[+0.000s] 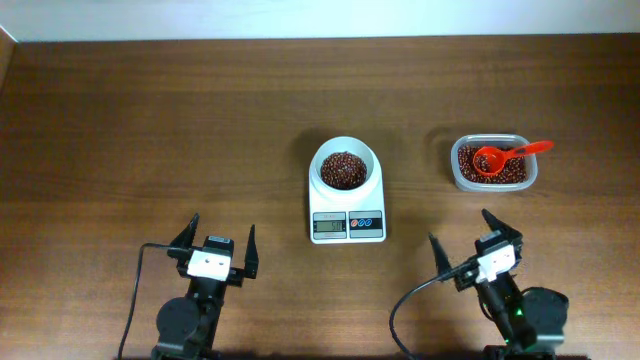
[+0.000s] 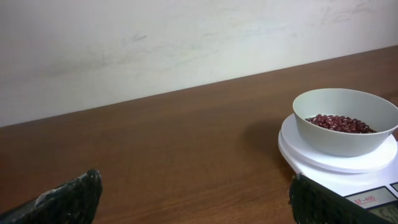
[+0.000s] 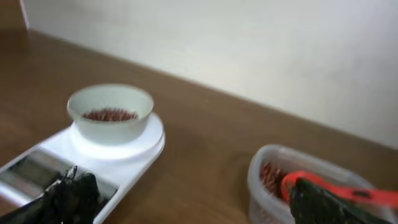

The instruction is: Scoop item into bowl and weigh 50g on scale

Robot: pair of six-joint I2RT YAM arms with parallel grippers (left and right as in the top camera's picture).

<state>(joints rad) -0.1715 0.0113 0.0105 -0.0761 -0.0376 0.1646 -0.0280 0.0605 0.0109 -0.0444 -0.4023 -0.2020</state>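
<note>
**Scale and bowl.** The scale (image 1: 318, 203) stands near the centre of the desk (image 1: 150, 120), with its display facing the edge where the arms are mounted. The bowl (image 1: 372, 160) sits upright on the scale platform. A shallow layer of beans (image 1: 343, 171) lies inside the bowl. The display reading is too small to tell.

**Supply.** A clear container (image 1: 455, 178) stands to the right of the scale, well apart from it. It holds more beans. The orange scoop (image 1: 500, 157) rests in it, handle over the right rim.

**Grippers.** The left gripper (image 1: 222, 225) hovers near the arm-side edge, left of the scale, fingers spread wide and empty. The right gripper (image 1: 458, 226) hovers between scale and container on the arm side, fingers likewise spread, touching nothing.
</note>
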